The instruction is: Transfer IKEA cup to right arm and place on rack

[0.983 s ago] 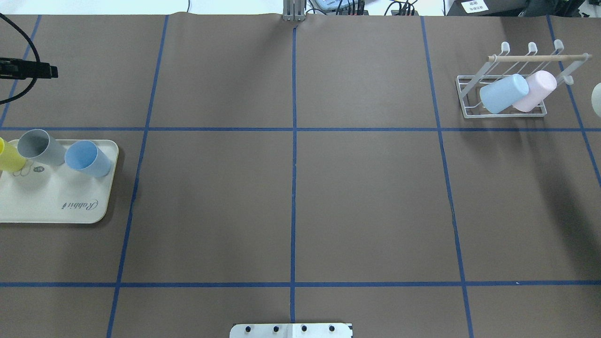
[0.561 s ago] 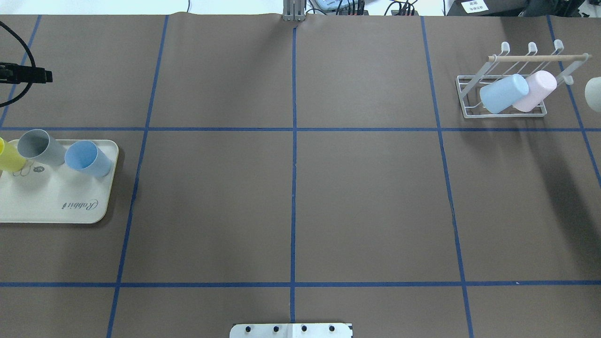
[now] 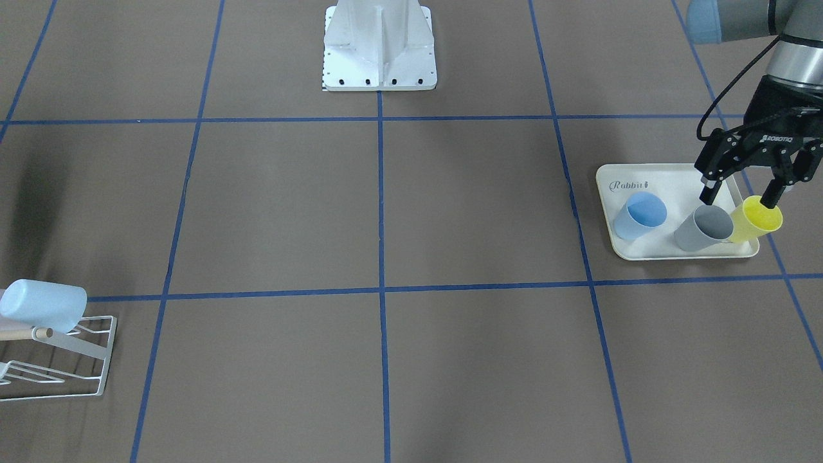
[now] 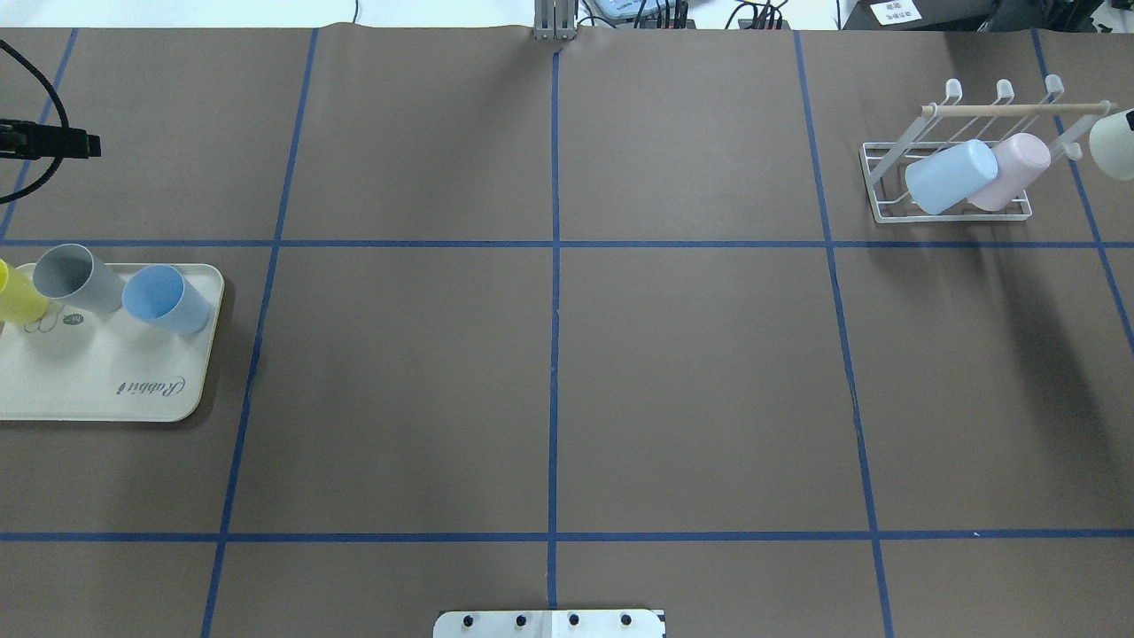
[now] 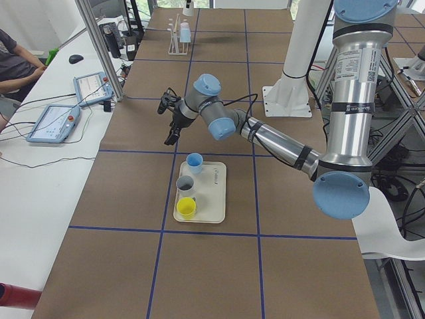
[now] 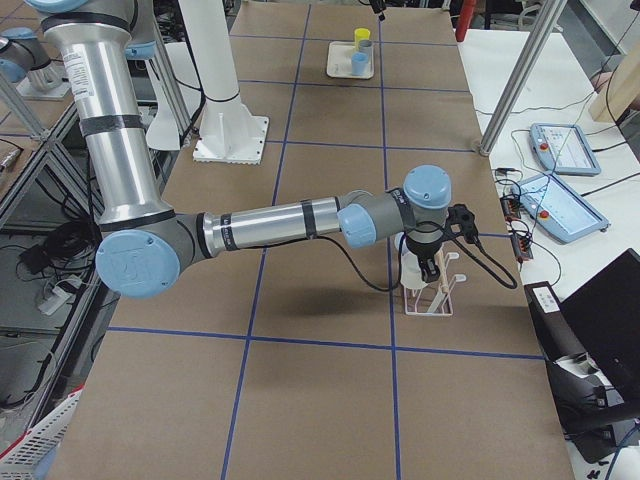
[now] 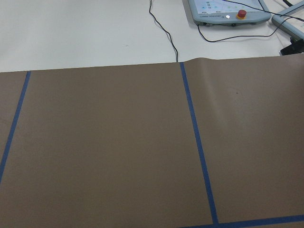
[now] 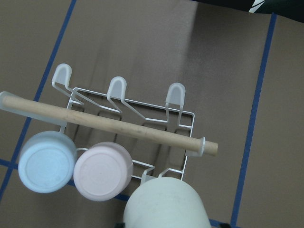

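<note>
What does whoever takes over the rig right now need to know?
Left gripper: open, empty, raised near the tray holding grey cup, yellow cup and blue cup.
Right gripper: by the rack; jaws unseen, but a pale cup hangs right before its wrist camera.
Done: light-blue cup and pink cup sit on the rack.
Left: seat the pale cup on the free third slot, then likely hand over the tray's cups.
</note>
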`<state>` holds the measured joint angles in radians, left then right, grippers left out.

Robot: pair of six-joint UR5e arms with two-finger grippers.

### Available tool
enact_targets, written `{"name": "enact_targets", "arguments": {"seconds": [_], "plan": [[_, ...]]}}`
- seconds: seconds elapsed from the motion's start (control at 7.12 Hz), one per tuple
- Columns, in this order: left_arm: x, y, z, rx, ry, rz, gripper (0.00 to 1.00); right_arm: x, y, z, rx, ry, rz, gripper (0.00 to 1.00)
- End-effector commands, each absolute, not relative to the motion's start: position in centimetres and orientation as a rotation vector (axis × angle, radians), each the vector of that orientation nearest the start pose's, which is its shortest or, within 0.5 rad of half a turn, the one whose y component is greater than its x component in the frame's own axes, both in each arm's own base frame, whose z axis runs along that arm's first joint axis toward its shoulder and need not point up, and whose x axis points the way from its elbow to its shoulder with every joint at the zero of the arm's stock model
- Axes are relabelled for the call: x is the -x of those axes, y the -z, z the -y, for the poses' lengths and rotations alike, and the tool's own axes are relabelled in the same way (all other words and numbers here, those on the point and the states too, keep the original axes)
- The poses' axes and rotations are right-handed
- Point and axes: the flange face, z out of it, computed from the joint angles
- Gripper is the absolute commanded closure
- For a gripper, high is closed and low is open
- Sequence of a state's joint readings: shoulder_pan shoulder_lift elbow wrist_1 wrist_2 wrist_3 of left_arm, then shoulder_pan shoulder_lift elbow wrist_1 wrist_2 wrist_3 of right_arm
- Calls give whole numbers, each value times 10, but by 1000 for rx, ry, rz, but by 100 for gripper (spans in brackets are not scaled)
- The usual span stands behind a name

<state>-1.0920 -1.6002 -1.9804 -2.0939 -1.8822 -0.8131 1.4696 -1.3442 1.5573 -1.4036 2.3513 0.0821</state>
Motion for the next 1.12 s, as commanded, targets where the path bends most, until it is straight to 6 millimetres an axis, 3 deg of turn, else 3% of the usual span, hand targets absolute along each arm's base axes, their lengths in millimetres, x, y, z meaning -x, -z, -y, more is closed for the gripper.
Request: {"name": "enact_targets", "arguments": {"seconds": [0.0,0.42,0.98], "plan": [[-142,-392,493,-588,155,-805,0,13,-531,611,-266,228,744,74],[-142,-390,493,-592,154,-808,0,24,-535,611,-250,240,750,74],[-142,-389,494,-593,154,-809,0,34,-532,628,-241,250,752,74]]}}
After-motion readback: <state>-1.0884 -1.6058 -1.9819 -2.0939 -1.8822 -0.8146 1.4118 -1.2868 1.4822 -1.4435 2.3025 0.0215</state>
